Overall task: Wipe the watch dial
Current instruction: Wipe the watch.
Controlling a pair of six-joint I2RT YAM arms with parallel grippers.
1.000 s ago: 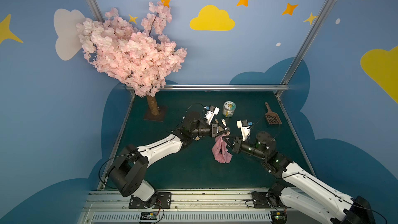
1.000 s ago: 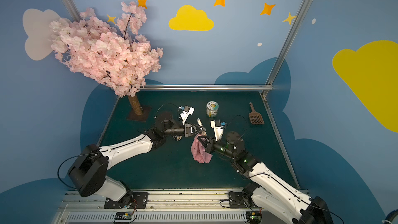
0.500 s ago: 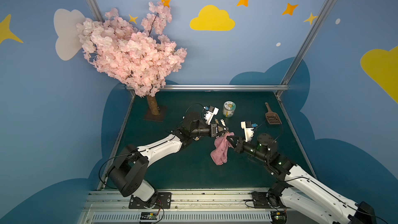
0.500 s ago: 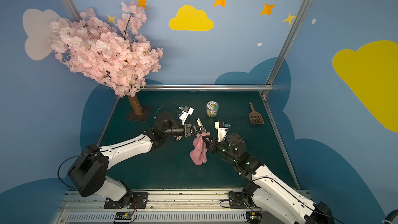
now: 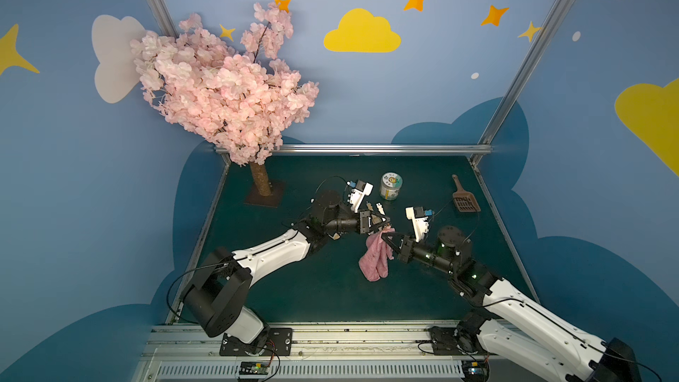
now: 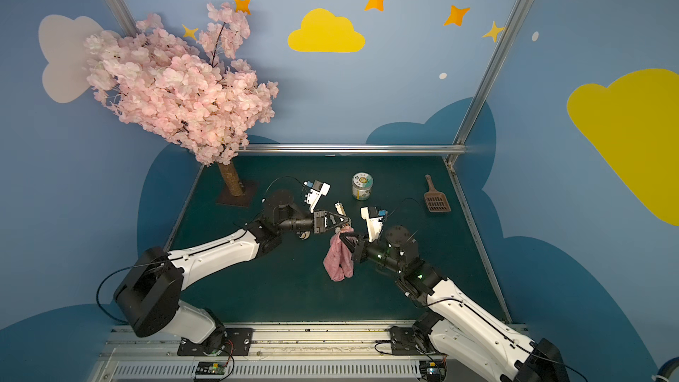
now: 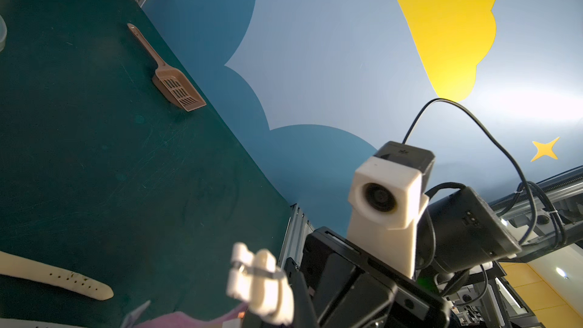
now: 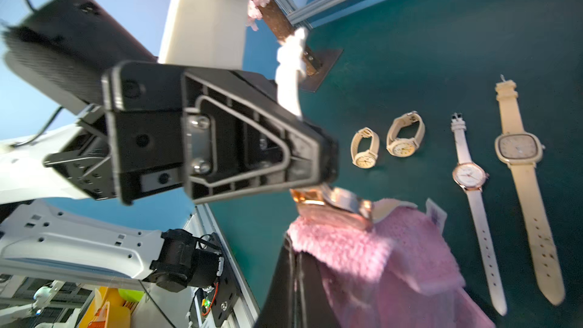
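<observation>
My left gripper [image 5: 385,223] [image 6: 346,223] is shut on a watch [image 8: 334,203] with a rose-gold case. The white strap [image 5: 380,209] [image 6: 340,209] sticks up past the fingers. My right gripper [image 5: 384,236] [image 6: 342,236] meets it tip to tip, shut on a pink cloth [image 5: 374,259] [image 6: 338,260]. In the right wrist view the cloth [image 8: 378,247] is bunched against the watch case and hides most of the dial. The rest of the cloth hangs down toward the mat. In the left wrist view the buckle end of the strap [image 7: 258,282] shows blurred and close.
Several other watches [image 8: 365,149] [image 8: 404,135] [image 8: 470,178] [image 8: 519,149] lie on the green mat below the grippers. A small jar [image 5: 390,186], a brown scoop [image 5: 464,200] and a pink blossom tree [image 5: 224,90] stand toward the back. Metal rails edge the mat.
The right gripper has shifted a little back and forth against the watch with the cloth, which swings slightly. The left arm holds the watch in place.
</observation>
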